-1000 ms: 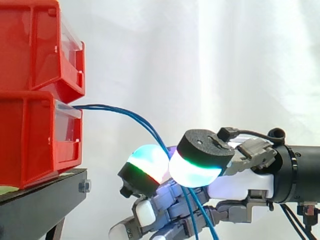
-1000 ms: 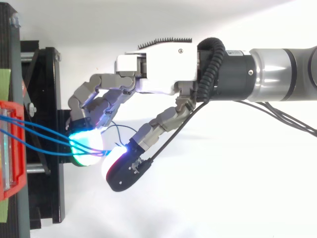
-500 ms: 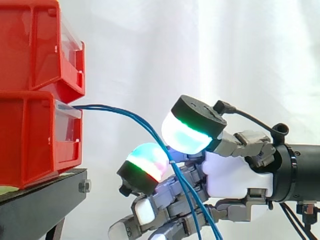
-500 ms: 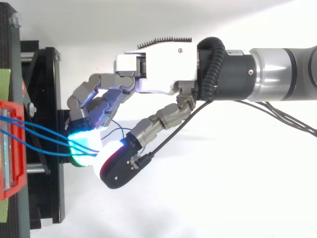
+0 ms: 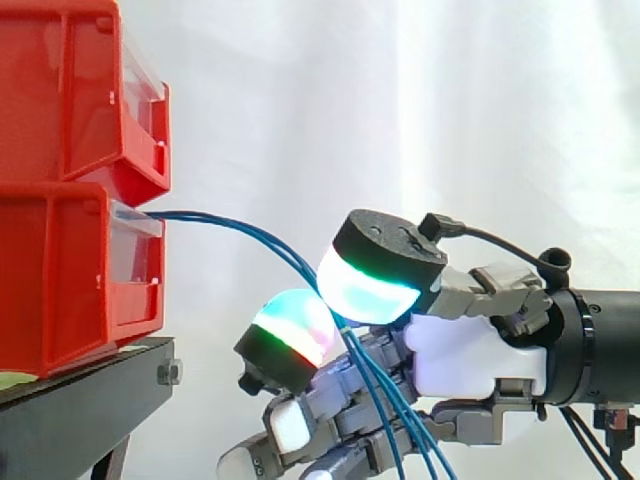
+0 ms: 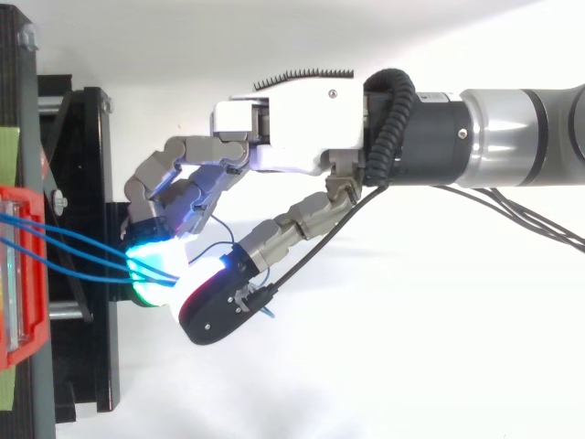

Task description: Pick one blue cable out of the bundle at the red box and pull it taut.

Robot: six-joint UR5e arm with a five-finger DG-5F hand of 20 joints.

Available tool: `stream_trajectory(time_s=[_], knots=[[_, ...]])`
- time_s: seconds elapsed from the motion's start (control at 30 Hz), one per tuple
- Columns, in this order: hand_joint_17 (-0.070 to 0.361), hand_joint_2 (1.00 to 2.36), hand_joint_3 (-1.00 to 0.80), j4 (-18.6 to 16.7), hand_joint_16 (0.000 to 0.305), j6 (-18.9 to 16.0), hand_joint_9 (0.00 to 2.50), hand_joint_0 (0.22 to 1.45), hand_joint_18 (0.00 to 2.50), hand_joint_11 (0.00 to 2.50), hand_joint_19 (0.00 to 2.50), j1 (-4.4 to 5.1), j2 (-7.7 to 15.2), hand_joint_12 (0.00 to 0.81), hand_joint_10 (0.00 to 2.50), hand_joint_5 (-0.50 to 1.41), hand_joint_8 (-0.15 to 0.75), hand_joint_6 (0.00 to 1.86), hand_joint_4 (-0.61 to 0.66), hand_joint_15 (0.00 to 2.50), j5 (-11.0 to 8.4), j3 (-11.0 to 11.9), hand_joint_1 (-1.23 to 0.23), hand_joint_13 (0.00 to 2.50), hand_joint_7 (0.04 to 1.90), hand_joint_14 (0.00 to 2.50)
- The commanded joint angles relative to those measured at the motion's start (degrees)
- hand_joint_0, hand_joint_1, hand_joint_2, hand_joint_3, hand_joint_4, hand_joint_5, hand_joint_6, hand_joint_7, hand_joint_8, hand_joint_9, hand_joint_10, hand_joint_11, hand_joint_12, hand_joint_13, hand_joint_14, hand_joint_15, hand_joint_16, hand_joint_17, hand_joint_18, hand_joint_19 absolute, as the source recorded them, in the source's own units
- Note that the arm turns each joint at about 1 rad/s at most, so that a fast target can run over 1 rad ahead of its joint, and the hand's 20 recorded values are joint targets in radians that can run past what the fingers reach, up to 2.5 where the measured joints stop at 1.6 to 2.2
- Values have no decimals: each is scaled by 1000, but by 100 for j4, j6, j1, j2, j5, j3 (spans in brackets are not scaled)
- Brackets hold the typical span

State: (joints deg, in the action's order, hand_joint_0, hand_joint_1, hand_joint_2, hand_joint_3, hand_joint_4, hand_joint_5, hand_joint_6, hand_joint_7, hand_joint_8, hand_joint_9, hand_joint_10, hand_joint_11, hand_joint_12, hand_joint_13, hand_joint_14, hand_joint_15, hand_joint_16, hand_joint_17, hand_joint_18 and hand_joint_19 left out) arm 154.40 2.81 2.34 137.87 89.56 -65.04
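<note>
Cables (image 5: 205,214) leave box (image 5: 60,280) at left, run right and down into hand (image 5: 470,355). Hand curled, pads (image 5: 370,285) pinching cables between them; one or several, cannot tell. Cables sag. Pull should go right, away from box.

Lots of open air out in front of the red bins (image 5: 70,200), up by the white curtain (image 5: 400,100). Lower down, the blue cables (image 5: 228,220) droop out of the lower bin across that gap, and the black stand (image 5: 80,400) blocks underneath.
</note>
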Motion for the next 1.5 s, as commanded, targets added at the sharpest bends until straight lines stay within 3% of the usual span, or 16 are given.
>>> stream_trajectory(time_s=[0.0,0.63,0.83,1.1,1.33,1.47], knots=[[120,1019,-245,29,53,-9,761,683,750,630,360,3,-6,397,13,-186,357,879,57,226,0,0,-886,635,1130,7],[119,1016,-292,73,53,-17,725,755,728,597,354,-23,3,391,13,-205,334,887,-35,221,88,0,-935,616,1135,7],[117,1021,-228,91,52,-17,719,775,706,591,365,-32,-6,389,14,-208,327,881,-15,230,106,26,-933,609,1153,7],[116,1012,-361,117,52,-17,701,798,705,598,354,-41,-6,386,13,-209,319,868,8,219,123,53,-953,609,1060,7],[117,1006,-436,143,52,-17,682,781,722,586,331,-41,-6,383,13,-213,314,861,25,214,123,79,-960,604,1047,7],[118,1000,-500,143,52,-17,682,663,730,601,340,-41,-6,385,13,-218,318,859,78,221,123,79,-935,606,1034,7]])
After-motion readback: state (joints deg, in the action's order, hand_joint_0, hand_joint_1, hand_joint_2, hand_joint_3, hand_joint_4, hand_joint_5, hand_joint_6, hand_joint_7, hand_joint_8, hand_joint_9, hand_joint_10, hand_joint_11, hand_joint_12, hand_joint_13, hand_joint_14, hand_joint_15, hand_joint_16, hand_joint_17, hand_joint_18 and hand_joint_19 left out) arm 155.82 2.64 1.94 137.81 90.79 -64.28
